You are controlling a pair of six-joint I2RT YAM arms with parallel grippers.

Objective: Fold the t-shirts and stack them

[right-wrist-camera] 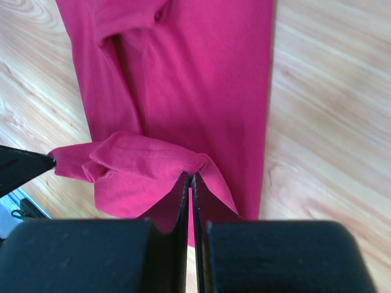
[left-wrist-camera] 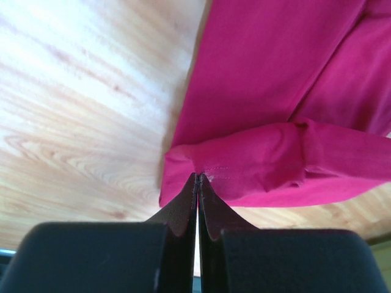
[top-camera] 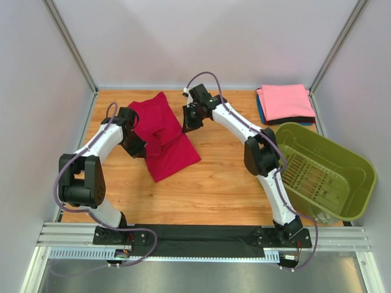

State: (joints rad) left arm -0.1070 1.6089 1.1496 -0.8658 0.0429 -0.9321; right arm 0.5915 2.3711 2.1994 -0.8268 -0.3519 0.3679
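While L claw (left-wrist-camera: 197, 176), R claw (right-wrist-camera: 190, 176) each nip red tee (top-camera: 172, 152), its edge btwn tips

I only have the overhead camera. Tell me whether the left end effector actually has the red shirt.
Observer: Yes. The left wrist view shows the left end effector shut on a stitched hem edge of the red shirt.
Operator: Report the right one.
Observer: The right end effector is shut too, pinching a bunched flap of the same shirt.
Operator: Describe the cloth beyond that pinch.
Observer: In the right wrist view, the rest of the shirt lies flat on the table, and the flap is folded back over it.
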